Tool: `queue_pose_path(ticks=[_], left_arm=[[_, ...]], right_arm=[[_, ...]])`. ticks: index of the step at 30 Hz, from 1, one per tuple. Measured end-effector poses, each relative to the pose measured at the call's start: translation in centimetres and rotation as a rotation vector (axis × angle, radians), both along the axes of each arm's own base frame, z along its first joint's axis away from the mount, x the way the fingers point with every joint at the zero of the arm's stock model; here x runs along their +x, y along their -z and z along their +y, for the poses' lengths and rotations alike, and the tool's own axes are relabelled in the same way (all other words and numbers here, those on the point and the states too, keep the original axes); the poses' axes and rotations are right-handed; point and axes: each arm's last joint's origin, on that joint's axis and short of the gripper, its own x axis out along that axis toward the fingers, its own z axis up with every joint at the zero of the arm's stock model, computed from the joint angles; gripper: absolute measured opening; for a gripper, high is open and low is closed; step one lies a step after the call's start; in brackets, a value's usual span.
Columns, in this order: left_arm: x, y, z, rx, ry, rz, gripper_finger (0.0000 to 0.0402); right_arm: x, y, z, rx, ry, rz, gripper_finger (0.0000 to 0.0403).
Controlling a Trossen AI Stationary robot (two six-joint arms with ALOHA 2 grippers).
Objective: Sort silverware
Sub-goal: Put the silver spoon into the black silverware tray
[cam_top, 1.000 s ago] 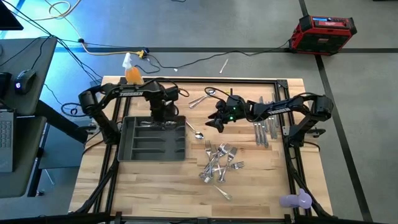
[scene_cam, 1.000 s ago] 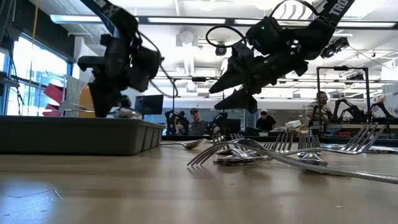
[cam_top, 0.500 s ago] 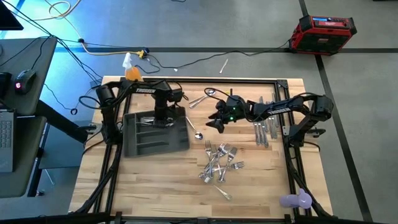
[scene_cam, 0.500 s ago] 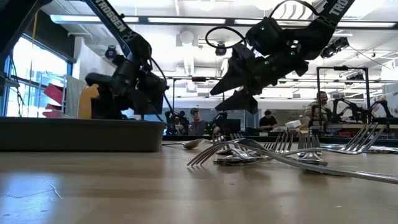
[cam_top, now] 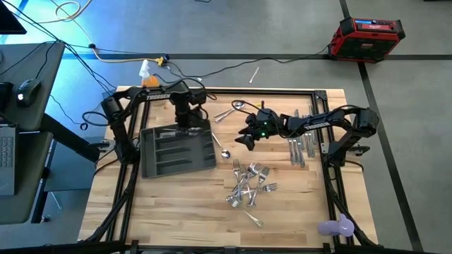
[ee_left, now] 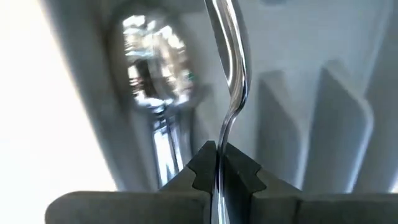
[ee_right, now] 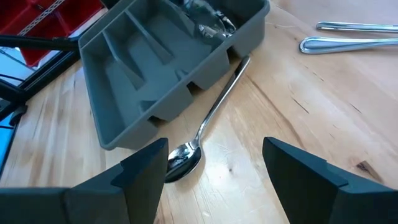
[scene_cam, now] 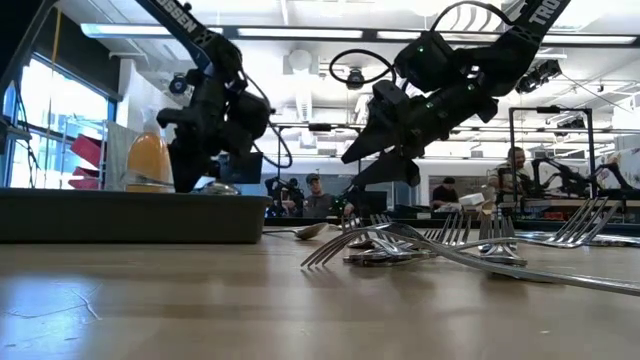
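Observation:
My left gripper (cam_top: 188,121) (scene_cam: 205,182) hangs over the far end of the dark grey tray (cam_top: 176,154), shut on a thin silver handle (ee_left: 229,74). A spoon (ee_left: 152,68) lies in a tray compartment beneath it. My right gripper (cam_top: 245,136) (ee_right: 224,171) is open, raised above the table, its fingers above and to the right of a spoon (ee_right: 208,124) that lies flat beside the tray (ee_right: 155,56). A heap of forks (cam_top: 248,185) lies near the table's middle, knives (cam_top: 297,148) to the right, and more spoons (cam_top: 229,111) at the far side. My left gripper pinches the silver piece's handle (ee_left: 217,163) between its two fingers, which come from above pointing down. The handle runs on away from the fingers along the tray's compartments. Its far end leaves the picture, so I cannot tell which piece it is or whether it rests.
An orange bottle (cam_top: 150,79) stands at the far left corner. A purple object (cam_top: 336,226) lies at the near right corner. A black frame (cam_top: 212,92) runs around the table. Bare wood shows near the front edge (cam_top: 176,212). People sit in the room behind (scene_cam: 315,195).
My left gripper dipped into the tray's far end, then rose and drew back toward the far edge, staying shut. The tray turned slightly on the table, its right end swinging toward the far edge.

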Motion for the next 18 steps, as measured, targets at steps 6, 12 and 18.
queue_pose_path(ticks=[6,12,18], left_arm=[[-1.7,1.3,1.2,-0.015,-0.046,0.012,0.0],[-3.1,2.5,1.0,-0.055,-0.027,0.04,0.0],[-3.0,2.9,1.0,-0.041,-0.026,0.02,0.0001]], right_arm=[[0.0,0.0,0.1,0.0,-0.005,0.001,0.0249],[0.1,0.0,0.2,0.0,-0.007,0.001,0.0249],[0.0,0.0,0.2,0.0,-0.007,0.002,0.0249]])
